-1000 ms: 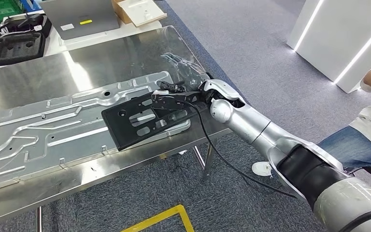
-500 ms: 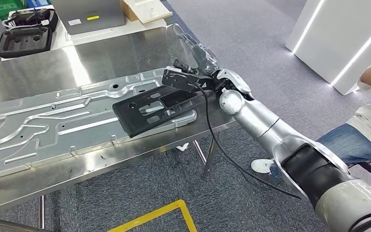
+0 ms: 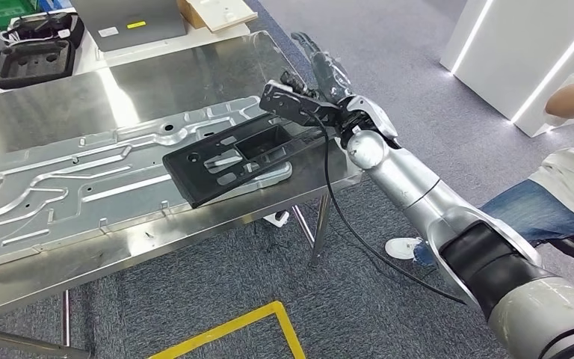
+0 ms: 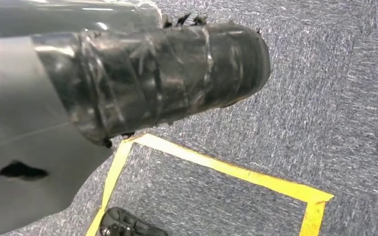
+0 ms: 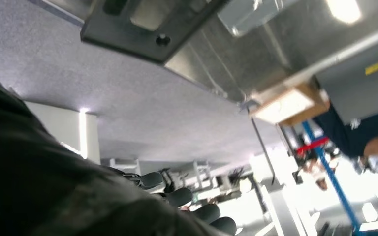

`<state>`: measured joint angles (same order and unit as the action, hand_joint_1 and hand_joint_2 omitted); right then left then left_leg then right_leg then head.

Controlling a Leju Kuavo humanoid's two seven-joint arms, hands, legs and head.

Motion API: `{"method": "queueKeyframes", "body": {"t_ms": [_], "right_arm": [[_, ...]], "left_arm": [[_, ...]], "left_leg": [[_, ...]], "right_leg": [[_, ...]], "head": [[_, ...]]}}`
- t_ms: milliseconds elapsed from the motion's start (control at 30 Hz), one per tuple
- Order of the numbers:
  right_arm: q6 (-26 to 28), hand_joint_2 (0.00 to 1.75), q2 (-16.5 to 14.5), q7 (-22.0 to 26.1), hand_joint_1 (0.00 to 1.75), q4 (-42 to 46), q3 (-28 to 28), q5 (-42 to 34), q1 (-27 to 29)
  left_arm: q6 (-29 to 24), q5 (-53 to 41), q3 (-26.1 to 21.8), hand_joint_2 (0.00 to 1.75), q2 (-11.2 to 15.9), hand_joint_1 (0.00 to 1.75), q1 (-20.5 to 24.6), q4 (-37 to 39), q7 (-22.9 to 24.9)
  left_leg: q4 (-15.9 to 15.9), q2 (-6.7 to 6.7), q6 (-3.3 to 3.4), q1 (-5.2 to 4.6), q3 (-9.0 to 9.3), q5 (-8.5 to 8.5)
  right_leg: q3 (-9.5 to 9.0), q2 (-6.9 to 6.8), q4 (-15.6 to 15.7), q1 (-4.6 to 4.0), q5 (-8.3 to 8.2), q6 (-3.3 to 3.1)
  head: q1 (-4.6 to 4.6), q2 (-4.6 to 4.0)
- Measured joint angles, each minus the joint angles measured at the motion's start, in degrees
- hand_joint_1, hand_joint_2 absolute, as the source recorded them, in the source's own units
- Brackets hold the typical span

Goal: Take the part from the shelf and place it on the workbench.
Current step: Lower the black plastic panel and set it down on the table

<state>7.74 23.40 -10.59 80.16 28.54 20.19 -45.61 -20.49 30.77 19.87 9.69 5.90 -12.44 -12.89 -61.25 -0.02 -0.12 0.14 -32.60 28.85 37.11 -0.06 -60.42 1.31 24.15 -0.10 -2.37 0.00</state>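
The right robot hand (image 3: 321, 63) is up in the air, past the right edge of the desk (image 3: 194, 71). Its fingers are spread apart and it holds nothing. One second ago this robot hand was low, right at the end of the black part. Now it has lifted up and away, and there is a gap between it and the part. I think this means it has let go.

The left robot hand (image 4: 167, 78) hangs down over the grey carpet (image 4: 295, 98). It looks wrapped in dark tape, and I cannot tell if it is open or closed.

The black part (image 3: 232, 161) is a flat plate with holes cut in it. It lies near the right end of the desk, close to the front edge. It sits on top of a long silver metal sheet (image 3: 67, 194) that runs along the desk. One end of the part looks a little raised, so it seems tilted. It has not slid or dropped since the robot hand left it.

So the part is on the desk now, and I think the job is almost done. The arm just needs to pull back without bumping the part.

A person's knee (image 3: 545, 217) in blue jeans is near the right arm.
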Motion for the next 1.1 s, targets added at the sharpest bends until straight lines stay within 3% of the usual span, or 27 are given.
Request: {"method": "queueKeyframes", "body": {"t_ms": [33,133,167,233,300,333,367,400,467,533,667,733,800,833,867,900,1000,1033,1100], "right_arm": [[0.62,0.00,0.13,-0.14,0.00,0.22,-0.32,-0.34,-0.03],[2.45,0.00,0.48,-0.33,0.00,0.68,-0.91,-2.13,0.22],[3.19,0.00,0.65,-0.28,0.00,0.89,-1.22,-2.91,0.37],[4.85,0.00,1.11,-0.03,0.00,1.42,-2.25,-4.42,0.58],[6.35,0.00,1.48,0.30,0.00,1.92,-3.29,-5.43,0.94],[6.99,0.00,1.60,0.42,0.00,2.16,-3.71,-5.67,1.29],[7.55,0.00,1.67,0.52,0.00,2.41,-4.10,-5.84,1.67],[8.05,0.00,1.71,0.61,0.00,2.69,-4.53,-6.03,1.97],[8.92,0.00,1.74,0.90,0.00,3.30,-5.64,-6.58,2.22],[9.49,0.00,1.79,1.23,0.00,3.89,-6.81,-7.21,2.37],[9.94,0.00,1.87,1.56,0.00,4.63,-8.25,-7.89,2.97],[10.05,0.00,1.87,1.61,0.00,5.04,-8.64,-7.97,3.10],[10.10,0.00,1.87,1.62,0.00,5.32,-8.91,-7.99,3.24],[10.10,0.00,1.87,1.63,0.00,5.36,-8.99,-7.99,3.35],[10.10,0.00,1.87,1.63,0.00,5.40,-9.06,-7.99,3.50],[10.10,0.00,1.87,1.63,0.00,5.48,-9.14,-7.99,3.64],[10.17,0.00,1.88,1.63,0.00,6.00,-9.47,-8.14,3.74],[10.21,0.00,1.89,1.63,0.00,6.16,-9.60,-8.28,3.72],[10.27,0.00,1.90,1.61,0.00,6.32,-9.76,-8.58,3.80]], "left_arm": [[-0.02,0.01,0.00,0.00,0.04,0.00,0.04,0.00,-0.01],[-0.08,0.10,0.00,0.00,0.11,0.00,0.00,0.00,-0.01],[-0.10,0.13,0.00,0.00,0.10,0.00,0.01,0.00,-0.01],[-0.11,0.13,0.00,0.00,0.05,0.00,0.07,0.00,-0.06],[-0.10,0.14,0.00,0.00,0.01,0.00,0.04,0.00,-0.23],[-0.09,0.15,0.00,0.00,-0.02,0.00,-0.01,0.00,-0.33],[-0.09,0.15,0.00,0.00,-0.06,0.00,-0.04,0.00,-0.43],[-0.08,0.15,0.00,0.00,-0.12,0.00,-0.05,0.00,-0.49],[-0.08,0.15,0.00,0.00,-0.22,0.00,-0.02,0.00,-0.56],[-0.08,0.15,0.00,0.00,-0.26,0.00,0.02,0.00,-0.57],[-0.13,0.18,0.00,0.00,-0.24,0.00,-0.10,0.00,-0.56],[-0.14,0.17,0.00,0.00,-0.22,0.00,-0.08,0.00,-0.55],[-0.14,0.17,0.00,0.00,-0.28,0.00,-0.07,0.00,-0.55],[-0.14,0.17,0.00,0.00,-0.33,0.00,-0.07,0.00,-0.55],[-0.14,0.17,0.00,0.00,-0.38,0.00,-0.08,0.00,-0.55],[-0.14,0.17,0.00,0.00,-0.43,0.00,-0.08,0.00,-0.55],[-0.18,0.17,0.00,0.00,-0.35,0.00,0.08,0.00,-0.55],[-0.21,0.18,0.00,0.00,-0.30,0.00,0.17,0.00,-0.55],[-0.30,0.21,0.00,0.00,-0.24,0.00,0.28,0.00,-0.56]], "left_leg": [[1.79,-0.04,0.34,-0.20,0.94,-0.25],[2.89,0.03,1.44,-0.45,0.96,-1.14],[3.42,0.13,1.89,-0.37,0.90,-1.75],[4.24,0.33,2.72,-0.19,0.43,-2.91],[4.08,0.38,3.13,-0.35,-0.52,-3.46],[3.86,0.39,3.16,-0.39,-1.01,-3.64],[3.57,0.40,3.14,-0.42,-1.49,-3.78],[3.17,0.40,3.09,-0.41,-1.96,-3.87],[2.04,0.38,2.82,-0.46,-2.97,-3.85],[0.96,0.31,2.33,-0.63,-3.87,-3.85],[0.42,0.17,1.01,-0.70,-4.74,-3.91],[-3.27,0.12,0.21,-0.48,-6.29,-0.88],[-10.36,0.11,-0.49,-0.19,-8.80,3.44],[-13.25,0.12,-0.65,-0.10,-9.63,4.76],[-14.33,0.11,-0.65,-0.06,-9.54,5.09],[-13.22,0.10,-0.51,-0.06,-8.33,4.45],[-1.71,0.10,0.80,-0.48,-0.84,0.90],[1.02,0.13,1.30,-0.73,0.69,0.39],[2.64,0.21,2.03,-1.11,1.19,0.06]], "right_leg": [[0.04,-0.02,0.12,0.00,-0.26,0.35],[0.15,-0.04,0.70,0.08,-1.02,1.45],[0.48,-0.02,0.35,0.08,-0.52,1.72],[2.28,0.05,-3.70,-0.02,2.82,1.96],[4.92,0.11,-11.07,-0.18,7.09,2.10],[5.62,0.11,-13.75,-0.21,8.17,2.19],[5.33,0.10,-14.41,-0.19,8.22,2.25],[3.90,0.06,-12.78,-0.14,7.33,2.28],[-0.68,0.01,-5.60,-0.08,5.05,2.20],[-3.12,0.11,-1.06,-0.18,4.05,1.65],[-2.62,0.16,-0.53,-0.21,3.01,0.04],[-2.10,0.05,-0.31,0.10,2.35,-0.57],[-1.35,0.02,-0.29,0.12,1.77,-0.77],[-0.94,0.02,-0.30,0.08,1.47,-0.76],[-0.55,0.02,-0.31,0.03,1.16,-0.75],[-0.21,0.02,-0.31,-0.05,0.87,-0.73],[0.31,0.01,-0.21,-0.23,0.08,-0.47],[0.37,-0.03,-0.08,-0.23,-0.20,-0.21],[0.37,-0.13,0.40,-0.15,-0.84,0.51]], "head": [[-0.01,0.01],[-0.02,0.02],[-0.04,0.01],[-0.09,0.01],[-0.10,0.01],[-0.10,0.01],[-0.10,0.01],[-0.10,0.01],[-0.10,0.00],[-0.08,0.00],[-0.07,0.01],[-0.01,0.00],[0.02,0.00],[0.02,0.00],[0.01,0.00],[0.02,0.00],[0.02,0.00],[0.02,0.01],[0.01,0.00]]}}
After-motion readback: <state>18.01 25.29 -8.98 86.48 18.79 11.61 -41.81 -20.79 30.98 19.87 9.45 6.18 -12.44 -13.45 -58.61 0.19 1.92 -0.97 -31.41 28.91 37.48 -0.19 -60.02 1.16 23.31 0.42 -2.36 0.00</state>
